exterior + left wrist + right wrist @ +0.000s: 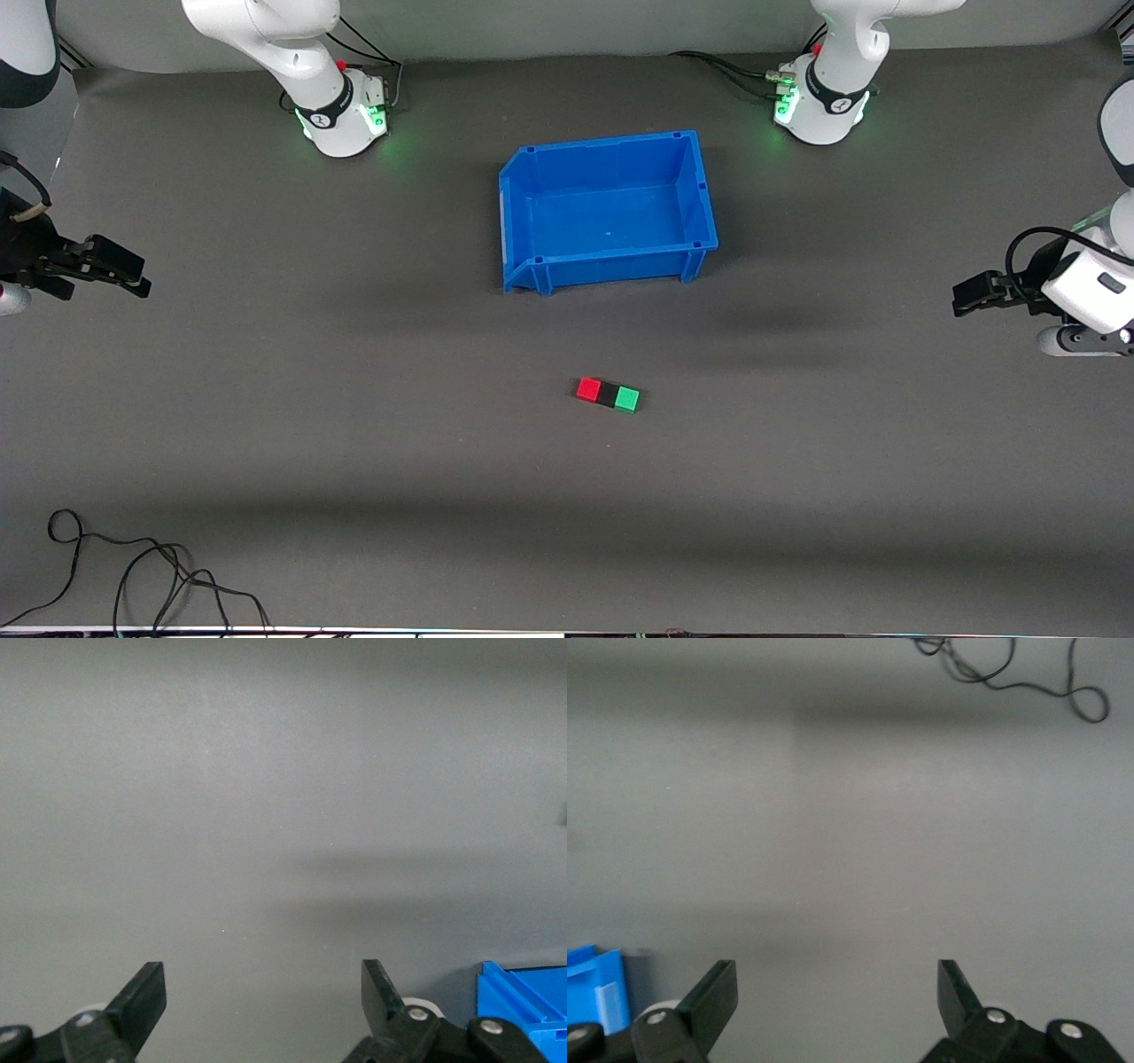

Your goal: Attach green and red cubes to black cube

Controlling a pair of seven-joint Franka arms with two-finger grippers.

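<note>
A small matte red cube (588, 388), a matte black cube (608, 393) and a bright green cube (627, 399) sit touching in one short row on the dark grey, felt-like bench (354, 425), black in the middle — just below the centre of the front view. The row lies nearer the front camera than the glossy blue plastic bin (608, 209), an open rectangular tub with ribbed walls, which sits above the centre of that view. A thin black cable (133, 576) loops in its lower left corner. The left gripper (964, 298) hovers at that view's right edge with its fingers spread wide; the right gripper (133, 275) hovers at that view's left edge, fingers likewise wide and holding nothing.
</note>
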